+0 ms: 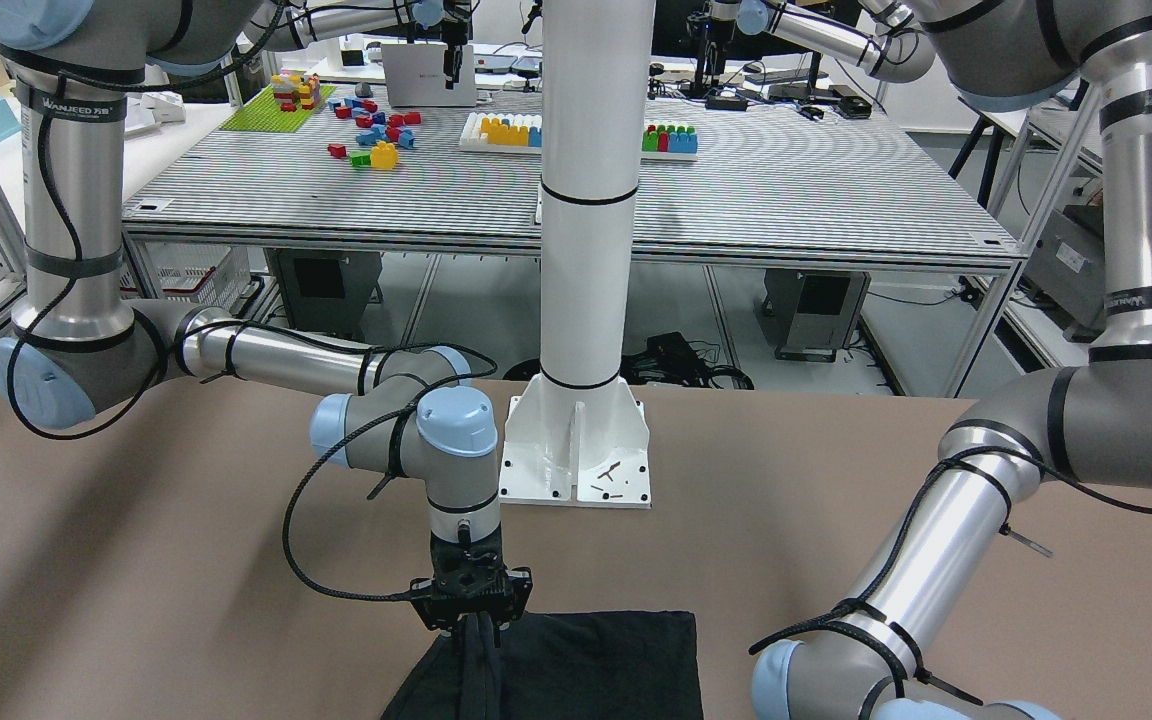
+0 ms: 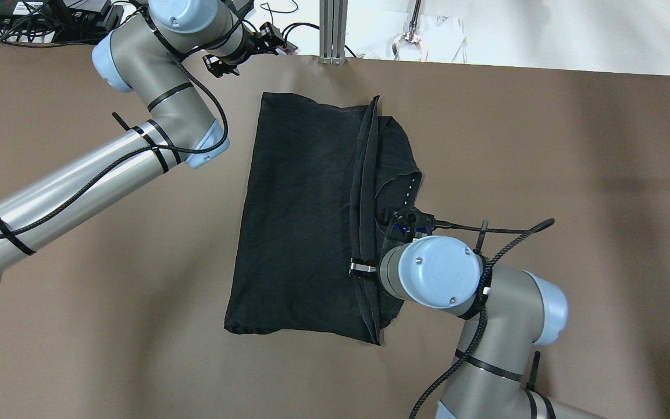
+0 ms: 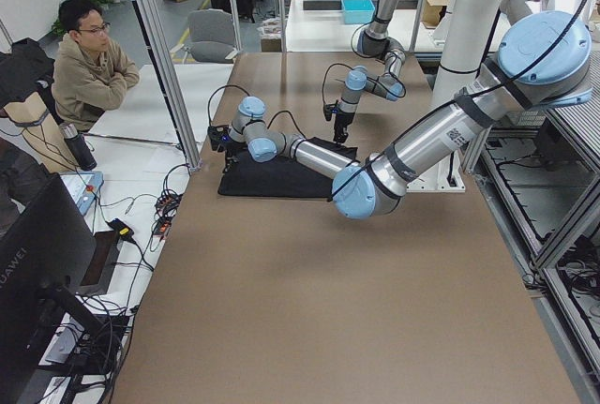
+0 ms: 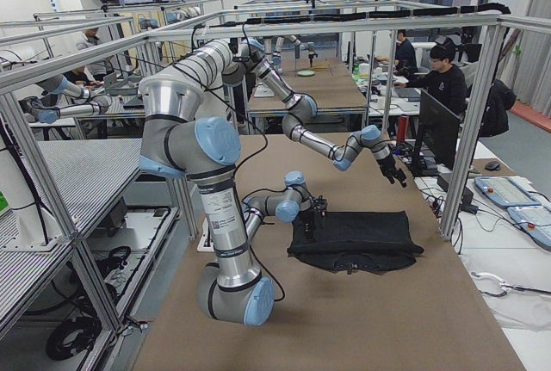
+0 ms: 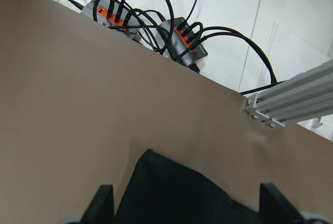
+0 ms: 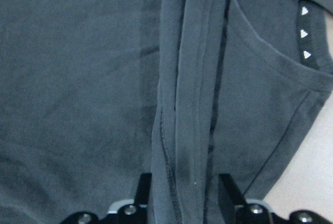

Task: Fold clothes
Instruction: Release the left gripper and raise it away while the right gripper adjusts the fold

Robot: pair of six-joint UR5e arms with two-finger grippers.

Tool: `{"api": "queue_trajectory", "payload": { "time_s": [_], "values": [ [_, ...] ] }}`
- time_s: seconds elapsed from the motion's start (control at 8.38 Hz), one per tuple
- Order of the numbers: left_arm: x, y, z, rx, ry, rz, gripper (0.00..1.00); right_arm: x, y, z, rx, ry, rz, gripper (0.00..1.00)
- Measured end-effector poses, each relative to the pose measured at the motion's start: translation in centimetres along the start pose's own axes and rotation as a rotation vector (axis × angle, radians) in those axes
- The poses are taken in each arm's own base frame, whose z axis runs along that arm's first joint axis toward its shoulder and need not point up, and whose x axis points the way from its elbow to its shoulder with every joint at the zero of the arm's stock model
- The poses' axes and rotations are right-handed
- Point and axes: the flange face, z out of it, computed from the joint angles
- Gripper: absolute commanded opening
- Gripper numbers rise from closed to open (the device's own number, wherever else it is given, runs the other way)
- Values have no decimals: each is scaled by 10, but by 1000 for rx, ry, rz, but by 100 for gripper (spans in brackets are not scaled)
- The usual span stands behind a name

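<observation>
Right hand [image 6: 184, 182] closing on black garment [image 2: 300, 203] (at raised fold); left hand [image 5: 187, 195] released, hovering.

Dark charcoal garment [image 6: 78, 78] fills nearly the whole view, soft knit, lightly creased on the left. A raised ridge [image 6: 190, 78] of bunched, stitched hem runs from far centre down to the near edge. It passes between the two dark fingers [image 6: 144, 190] of the right claw [image 6: 186, 198], which stand open on either side of it. Right of the ridge lies a flatter layer with a curved neckline band [image 6: 270, 60]. A column of three small white marks [image 6: 304, 33] sits on a darker strip at far right. Bare tan bench [image 6: 312, 167] shows only at the near right corner, past the garment's edge.
</observation>
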Motion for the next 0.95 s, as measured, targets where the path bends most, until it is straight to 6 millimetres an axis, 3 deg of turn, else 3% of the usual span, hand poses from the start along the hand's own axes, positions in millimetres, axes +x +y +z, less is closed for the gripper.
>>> {"api": "queue_trajectory", "payload": {
  "time_s": [0.12, 0.36, 0.72, 0.95],
  "values": [
    [-3, 0, 2, 0, -2, 1, 100, -7, 8, 10, -16, 9, -55, 34],
    [-13, 0, 4, 4, -8, 0, 100, -9, 16, 20, -32, 20, -120, 0],
    [-35, 3, 1, 9, -7, 0, 100, 1, 15, 25, -44, 31, -161, 0],
    [-53, 6, -2, 12, -7, -1, 100, 38, 1, 16, -63, 30, -179, 0]
  ]
}}
